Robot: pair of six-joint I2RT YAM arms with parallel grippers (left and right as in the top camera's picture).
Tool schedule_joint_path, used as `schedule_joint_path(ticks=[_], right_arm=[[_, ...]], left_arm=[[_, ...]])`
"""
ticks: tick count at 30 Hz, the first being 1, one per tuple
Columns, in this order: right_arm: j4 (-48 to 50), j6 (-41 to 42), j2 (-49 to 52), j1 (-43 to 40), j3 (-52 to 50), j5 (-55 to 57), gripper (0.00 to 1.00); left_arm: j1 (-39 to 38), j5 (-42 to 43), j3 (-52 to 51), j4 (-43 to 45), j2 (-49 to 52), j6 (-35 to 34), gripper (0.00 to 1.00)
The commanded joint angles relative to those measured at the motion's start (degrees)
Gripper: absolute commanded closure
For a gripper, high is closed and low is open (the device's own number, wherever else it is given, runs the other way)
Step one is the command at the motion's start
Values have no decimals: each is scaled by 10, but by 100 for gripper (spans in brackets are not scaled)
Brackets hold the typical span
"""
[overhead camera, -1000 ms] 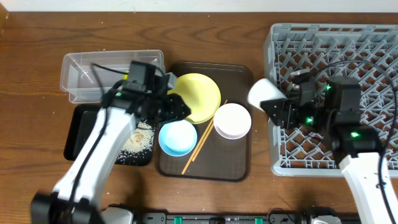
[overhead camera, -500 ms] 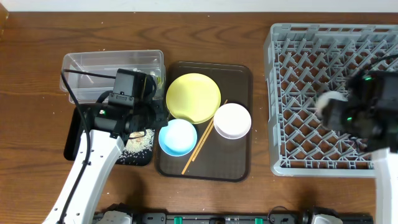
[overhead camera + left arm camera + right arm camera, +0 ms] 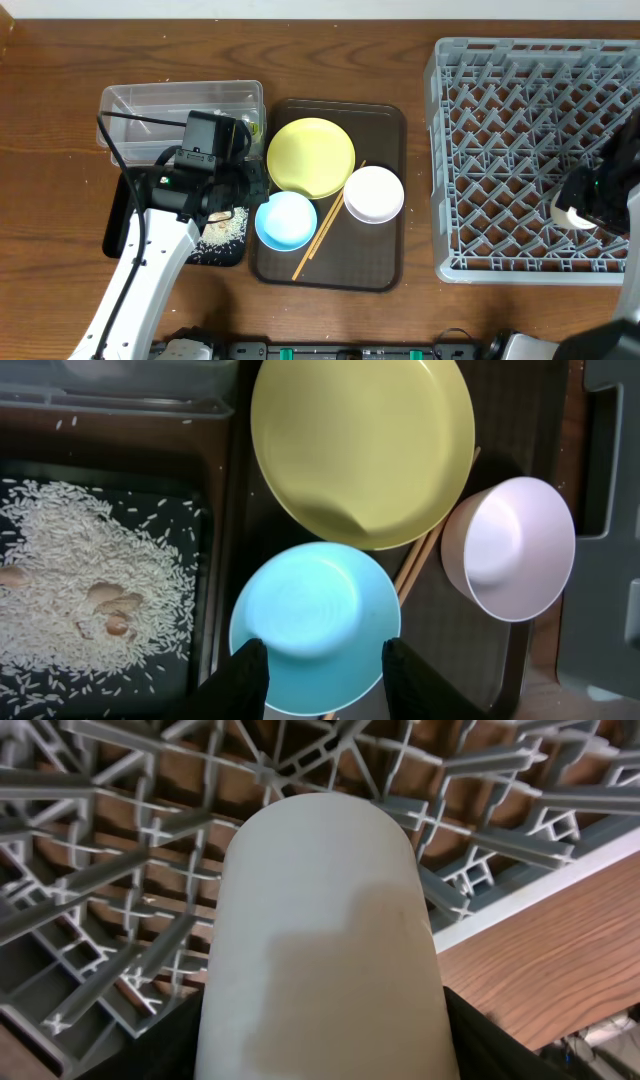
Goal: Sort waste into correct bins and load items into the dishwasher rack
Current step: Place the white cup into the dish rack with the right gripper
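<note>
Loading the rack is the step in hand. The right fingers [image 3: 470, 1035] are clamped on the pale cup [image 3: 325, 900], 1 on each side of its body. They hold it over the lattice of the grey dishwasher rack [image 3: 120, 850], close to the rim, where the table [image 3: 560, 950] shows beyond. Whether the cup already touches the pegs I cannot tell, nor how it is tilted. In my judgement the next move calls for lowering it between the pegs, then letting go and lifting straight clear so it is not dragged over.

The left fingers [image 3: 245, 675] are spread apart and grip nothing. They hang in the air beside the light blue bowl [image 3: 315, 620]. It sits on the brown tray [image 3: 385, 255], just beside the yellow plate [image 3: 310, 157], the white bowl [image 3: 373, 193] and the 2 chopsticks [image 3: 318, 238]. That bowl looks the likely next pick, and it would need a firm pinch on its rim. The rice [image 3: 90, 580] lies in the black tray [image 3: 112, 230]
</note>
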Motion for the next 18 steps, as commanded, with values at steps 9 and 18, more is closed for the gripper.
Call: schedule_joint_path(ticks=[9, 18], right_arm=[[14, -7, 86, -8, -5, -9, 50], [18, -5, 101, -8, -5, -46, 1]], left_arm=[[3, -9, 5, -2, -2, 8, 60], [3, -9, 4, -3, -2, 8, 54]])
